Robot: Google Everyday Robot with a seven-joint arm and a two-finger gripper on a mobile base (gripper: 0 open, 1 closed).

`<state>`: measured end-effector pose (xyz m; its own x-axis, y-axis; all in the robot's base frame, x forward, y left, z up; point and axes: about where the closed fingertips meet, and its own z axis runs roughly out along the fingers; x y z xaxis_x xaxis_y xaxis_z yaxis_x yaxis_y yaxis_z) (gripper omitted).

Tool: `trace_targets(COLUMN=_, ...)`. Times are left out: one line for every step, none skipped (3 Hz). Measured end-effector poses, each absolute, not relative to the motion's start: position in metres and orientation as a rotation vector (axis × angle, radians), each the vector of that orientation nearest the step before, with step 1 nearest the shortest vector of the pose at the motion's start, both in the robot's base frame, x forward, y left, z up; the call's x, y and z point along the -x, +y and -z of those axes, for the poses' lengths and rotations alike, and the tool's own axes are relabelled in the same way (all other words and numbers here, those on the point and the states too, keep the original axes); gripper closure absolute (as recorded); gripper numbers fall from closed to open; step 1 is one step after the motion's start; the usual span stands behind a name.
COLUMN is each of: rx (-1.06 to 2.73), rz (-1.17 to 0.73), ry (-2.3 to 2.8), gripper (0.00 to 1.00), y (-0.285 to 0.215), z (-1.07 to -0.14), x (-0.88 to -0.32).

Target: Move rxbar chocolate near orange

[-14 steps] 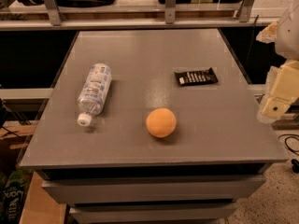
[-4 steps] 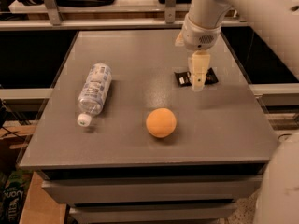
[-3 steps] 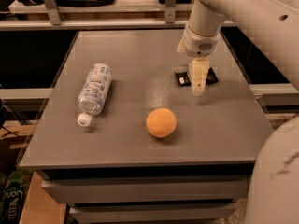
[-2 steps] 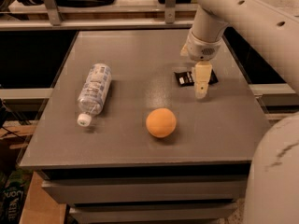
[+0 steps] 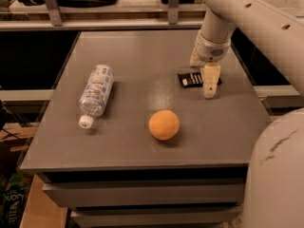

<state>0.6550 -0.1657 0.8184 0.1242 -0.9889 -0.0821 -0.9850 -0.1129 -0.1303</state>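
Note:
The rxbar chocolate (image 5: 191, 79), a flat black wrapper with white lettering, lies on the grey table at the right. Its right end is hidden behind my gripper (image 5: 210, 85), which hangs straight down over it from the white arm above. The orange (image 5: 164, 124) sits on the table nearer the front, below and to the left of the bar, about one orange-width away from it. The gripper is to the upper right of the orange.
A clear plastic water bottle (image 5: 96, 91) with a white cap lies on its side at the left of the table (image 5: 142, 56). A large white part of the robot (image 5: 275, 175) fills the lower right. Shelving runs behind the table.
The arm came in from the right edge to above the rxbar, then shifted slightly right and down over its right end. The bar, orange and bottle have not moved.

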Motion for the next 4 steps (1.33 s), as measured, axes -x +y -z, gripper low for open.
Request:
trace_targets(rx=2.236, rz=0.038, ry=1.983, gripper=0.65, y=-0.166, z=-0.826, x=-0.655)
trace_targets(rx=2.236, rz=0.038, ry=1.983, gripper=0.88, y=-0.166, z=-0.834, x=-0.655)
trace_targets(rx=2.236, rz=0.038, ry=1.983, gripper=1.0, y=-0.166, z=-0.836, x=-0.655)
trace_targets(rx=2.24, rz=0.074, ry=1.904, gripper=1.0, y=-0.156, z=-0.855, x=-0.656)
